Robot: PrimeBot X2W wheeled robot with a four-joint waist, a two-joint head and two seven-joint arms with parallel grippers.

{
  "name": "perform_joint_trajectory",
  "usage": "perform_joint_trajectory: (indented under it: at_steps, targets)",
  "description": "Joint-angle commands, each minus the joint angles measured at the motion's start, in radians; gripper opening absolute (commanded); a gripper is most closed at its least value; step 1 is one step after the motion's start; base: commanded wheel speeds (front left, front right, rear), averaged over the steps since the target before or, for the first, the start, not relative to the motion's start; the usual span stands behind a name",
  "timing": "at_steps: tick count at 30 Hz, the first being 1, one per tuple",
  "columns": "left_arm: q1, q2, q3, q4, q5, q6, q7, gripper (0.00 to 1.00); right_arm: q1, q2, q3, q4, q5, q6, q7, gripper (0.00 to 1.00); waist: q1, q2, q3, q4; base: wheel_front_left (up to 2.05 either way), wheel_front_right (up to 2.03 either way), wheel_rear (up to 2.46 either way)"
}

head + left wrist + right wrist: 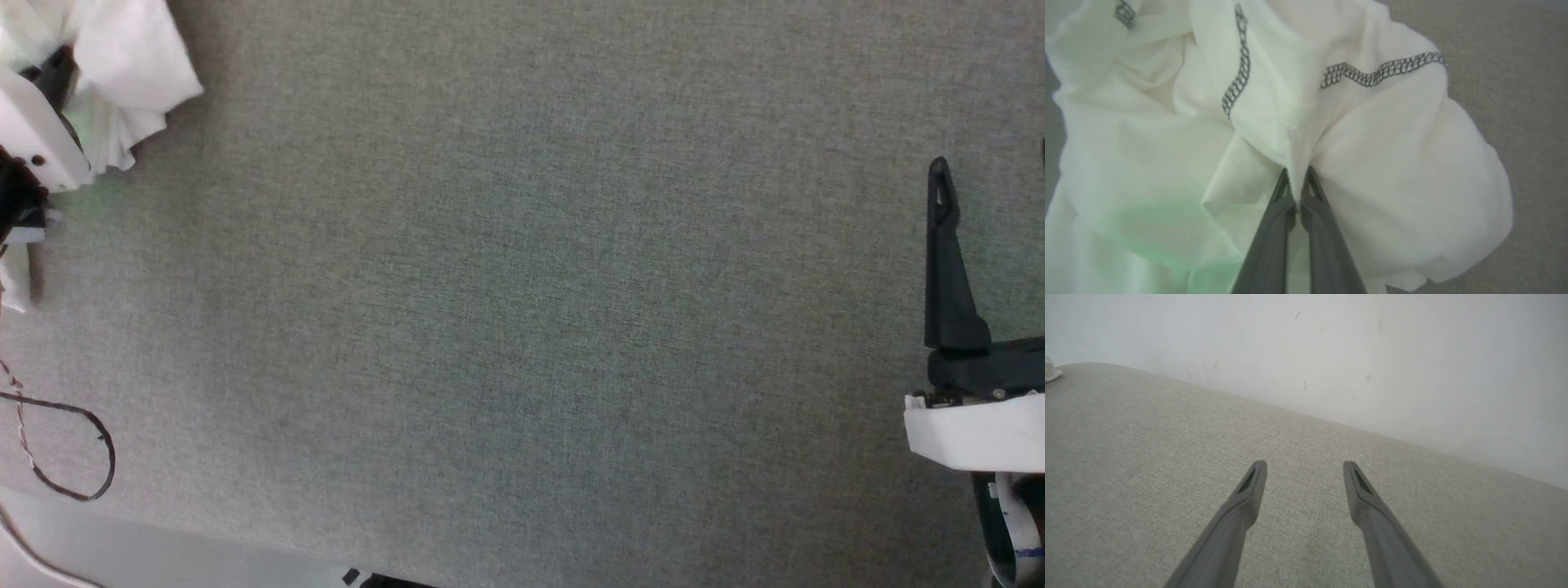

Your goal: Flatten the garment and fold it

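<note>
The garment (1392,163) is a crumpled white T-shirt with dark zigzag seam stitching, bunched on the grey fabric surface. In the head view the garment (131,65) lies at the top left corner, partly behind my pale left forearm. My left gripper (1297,179) is shut on a pinched fold of the cloth. My right gripper (1304,473) stands open above bare grey surface, with nothing between its fingers. One of its dark fingers (945,253) rises at the right edge of the head view, far from the garment.
The grey fabric surface (522,310) spreads between both arms. A pale wall (1372,355) stands beyond its far edge in the right wrist view. A thin dark cable loop (73,449) lies at the lower left, close to the surface's near edge.
</note>
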Motion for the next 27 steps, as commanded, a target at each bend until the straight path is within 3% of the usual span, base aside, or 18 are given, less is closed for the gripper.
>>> perform_joint_trajectory:
  at_steps: [1, 18, 27]
  targets:
    - [-0.017, 0.008, -0.007, 0.002, 0.005, -0.006, -0.011, 0.0, -0.009, -0.002, 0.001, 0.012, 0.011, -0.001, -0.013, 1.0, 0.0, 0.0, -0.035, 0.001, 0.0, 0.0, 0.0]
    - [-0.104, 0.148, -0.04, -0.136, 0.038, -0.002, -0.05, 0.0, 0.063, -0.002, -0.002, 0.22, 0.168, -0.001, -0.144, 1.0, 0.0, 0.0, -0.381, -0.049, 0.0, 0.0, 0.0]
    - [-0.24, 0.13, -0.072, -0.307, 0.073, 0.031, 0.036, 0.0, 0.137, -0.002, -0.016, 0.312, 0.246, -0.001, -0.214, 1.0, 0.0, 0.0, -0.541, -0.091, 0.0, 0.0, 0.0]
